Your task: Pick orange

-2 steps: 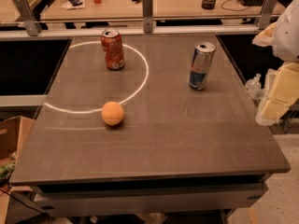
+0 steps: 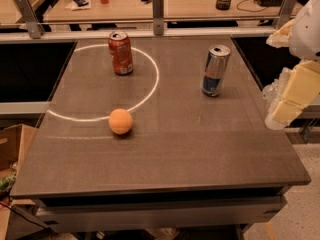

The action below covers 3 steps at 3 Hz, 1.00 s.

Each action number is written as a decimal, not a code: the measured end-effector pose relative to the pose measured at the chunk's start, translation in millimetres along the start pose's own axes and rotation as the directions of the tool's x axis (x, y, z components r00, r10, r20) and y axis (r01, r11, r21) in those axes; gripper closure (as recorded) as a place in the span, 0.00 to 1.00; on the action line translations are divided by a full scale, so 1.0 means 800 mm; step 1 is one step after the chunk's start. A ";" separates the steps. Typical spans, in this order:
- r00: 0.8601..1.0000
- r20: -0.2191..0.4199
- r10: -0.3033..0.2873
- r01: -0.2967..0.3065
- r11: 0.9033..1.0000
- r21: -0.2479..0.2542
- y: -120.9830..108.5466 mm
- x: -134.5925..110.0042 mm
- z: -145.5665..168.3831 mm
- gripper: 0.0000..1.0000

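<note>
Orange (image 2: 120, 121): lay on the table (image 2: 200, 154), well apart from the gripper, far to its left in the camera view and a little nearer the camera, resting on the near edge of a white ring (image 2: 156, 84) marked on the top.

Gripper (image 2: 292, 96): hung beyond the table's right edge, clear of every object; it was fully open.

Risk 1: the fruit, ball-shaped and smooth, looked likely to roll if touched off-centre, and the flat top showed no rim to stop it.

Risk 2: the blue-and-silver can (image 2: 215, 70) stood nearest the gripper, close to a straight line toward the orange; a low sweep across could topple it.

Risk 3: the orange-red can (image 2: 120, 53), farther from the gripper than the fruit and beyond it, shared its colour and might draw the grasp by mistake.

Materials: pale, matte orange skin; 2 upright metal cans with glossy sides and opened tops; a dark, fine-grained tabletop with a dull sheen.

Shapes: 1 small sphere, shorter than both cans; 2 cylinders, the blue one slimmer; a broad rectangular slab.
</note>
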<state>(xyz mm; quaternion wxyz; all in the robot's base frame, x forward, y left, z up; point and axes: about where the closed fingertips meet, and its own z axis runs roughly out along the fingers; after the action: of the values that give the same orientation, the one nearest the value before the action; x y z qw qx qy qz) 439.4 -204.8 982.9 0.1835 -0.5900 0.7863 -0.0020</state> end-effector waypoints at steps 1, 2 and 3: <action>0.982 0.163 0.099 -0.095 0.995 -0.031 0.011 -0.031 -0.004 0.00; 0.945 0.295 0.144 -0.129 0.989 -0.070 0.028 -0.064 0.000 0.00; 0.927 0.357 0.115 -0.107 0.993 -0.042 0.055 -0.095 0.011 0.00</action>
<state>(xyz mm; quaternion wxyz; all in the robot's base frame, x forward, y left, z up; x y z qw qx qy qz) 418.9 -119.0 987.0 0.3172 -0.5369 0.7717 0.1247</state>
